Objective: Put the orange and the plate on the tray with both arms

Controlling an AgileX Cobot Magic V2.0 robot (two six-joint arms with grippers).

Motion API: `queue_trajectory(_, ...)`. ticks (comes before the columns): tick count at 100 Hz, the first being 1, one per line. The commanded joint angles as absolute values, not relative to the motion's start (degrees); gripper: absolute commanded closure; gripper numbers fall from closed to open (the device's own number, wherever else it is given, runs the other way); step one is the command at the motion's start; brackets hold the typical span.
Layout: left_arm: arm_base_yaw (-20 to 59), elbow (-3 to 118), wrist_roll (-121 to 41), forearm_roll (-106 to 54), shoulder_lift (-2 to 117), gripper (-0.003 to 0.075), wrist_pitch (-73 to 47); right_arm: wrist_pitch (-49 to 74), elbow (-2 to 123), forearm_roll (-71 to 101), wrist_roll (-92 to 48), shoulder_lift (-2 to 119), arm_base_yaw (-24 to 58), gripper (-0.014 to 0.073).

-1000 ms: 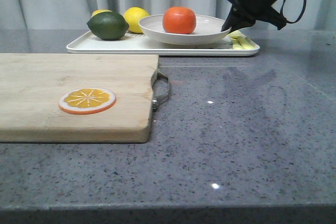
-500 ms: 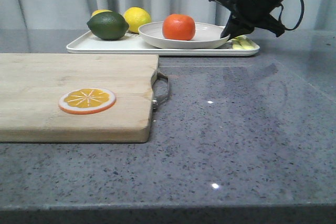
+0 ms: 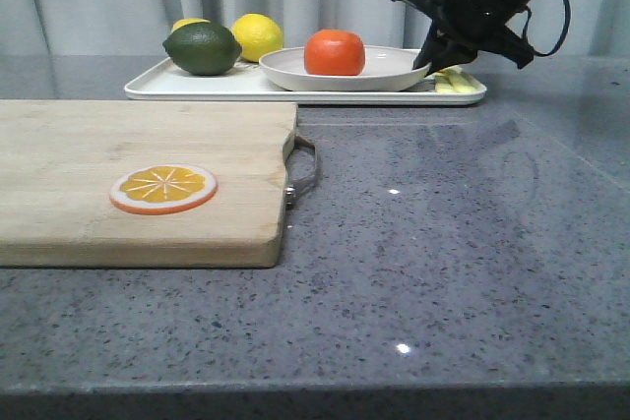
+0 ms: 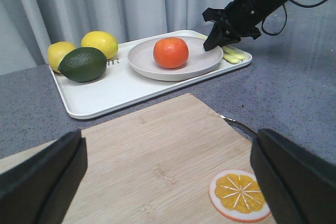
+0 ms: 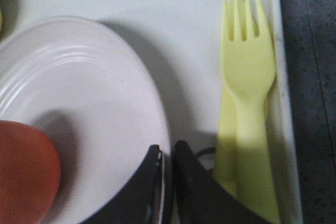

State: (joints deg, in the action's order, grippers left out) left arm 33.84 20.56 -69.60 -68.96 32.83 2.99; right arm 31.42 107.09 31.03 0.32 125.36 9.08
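The orange (image 3: 335, 52) sits in the off-white plate (image 3: 386, 72), which rests on the white tray (image 3: 197, 85) at the back of the table. My right gripper (image 3: 425, 64) is shut on the plate's right rim, one finger inside the rim and one outside. In the right wrist view the gripper (image 5: 168, 157) pinches the plate's (image 5: 89, 87) edge over the tray (image 5: 184, 9), with the orange (image 5: 23, 177) at the side. My left gripper (image 4: 168, 142) is open and empty above the wooden board, and it sees the orange (image 4: 170, 52), plate (image 4: 202, 61) and tray (image 4: 110, 85).
A dark green lime (image 3: 202, 47) and two lemons (image 3: 256, 34) lie on the tray's left end. A yellow plastic fork (image 5: 249, 77) lies on its right end, next to the right gripper. A wooden cutting board (image 3: 138, 233) with an orange slice disc (image 3: 163, 189) fills the near left.
The right gripper has come down with the plate: its raised right rim has dropped and the plate now lies flat on the tray, the orange still in it.
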Motion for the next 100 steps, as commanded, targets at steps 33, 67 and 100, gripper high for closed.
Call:
queue_trajectory(33, 33.9, 22.2, -69.6, -69.2, 32.9, 0.0111, 4.8, 27.8, 109.3, 32.4, 0.0, 119.8, 8.8, 0.0111)
queue_trajectory(67, 33.9, 22.2, -69.6, -69.2, 32.9, 0.0111, 4.8, 31.2, 111.3, 31.9, -6.0, 110.8, 8.8, 0.0111)
queue_trajectory(100, 33.9, 22.2, -69.6, -69.2, 32.9, 0.0111, 4.8, 36.8, 109.2, 31.3, -14.4, 99.0, 8.8, 0.0111)
